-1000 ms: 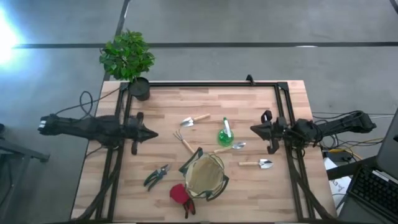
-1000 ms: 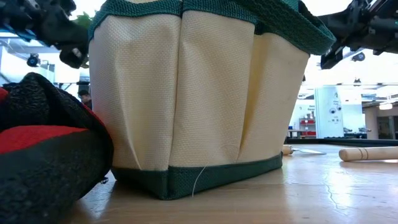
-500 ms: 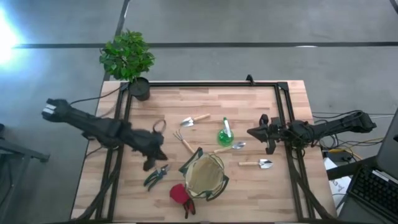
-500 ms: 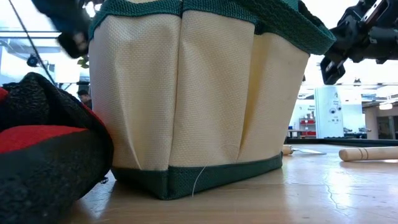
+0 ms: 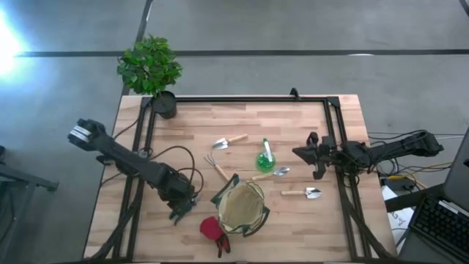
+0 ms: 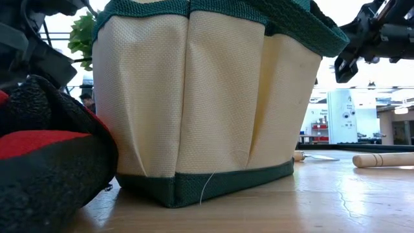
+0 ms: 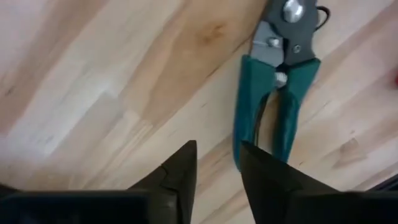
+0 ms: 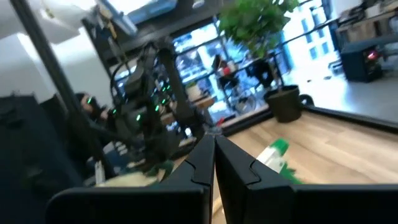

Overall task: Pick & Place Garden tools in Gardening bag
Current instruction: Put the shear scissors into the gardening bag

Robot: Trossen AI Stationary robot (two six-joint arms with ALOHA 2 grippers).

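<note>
The pruning shears (image 7: 273, 106), with green handles and dark blades, lie flat on the wooden table. My left gripper (image 5: 179, 209) hangs low over them, left of the tan bag (image 5: 240, 207). In the left wrist view my left gripper (image 7: 217, 162) is open with a narrow gap, its fingertips at the handles' free ends; I cannot tell whether they touch. The red glove (image 5: 212, 229) lies against the bag's near left side. My right gripper (image 5: 297, 154) is shut and empty above the table's right side. The green spray bottle (image 5: 266, 158) lies near the middle.
Three trowels (image 5: 229, 141), (image 5: 270, 173), (image 5: 302, 193) and a small rake (image 5: 215, 166) lie around the bag. The potted plant (image 5: 150, 66) stands at the far left corner. The bag (image 6: 207, 97) and glove (image 6: 45, 162) fill the low view.
My left arm has swung from the table's left edge toward the near edge and the bag, and has come down over the pruning shears. The shears and the other tools lie where they were.
</note>
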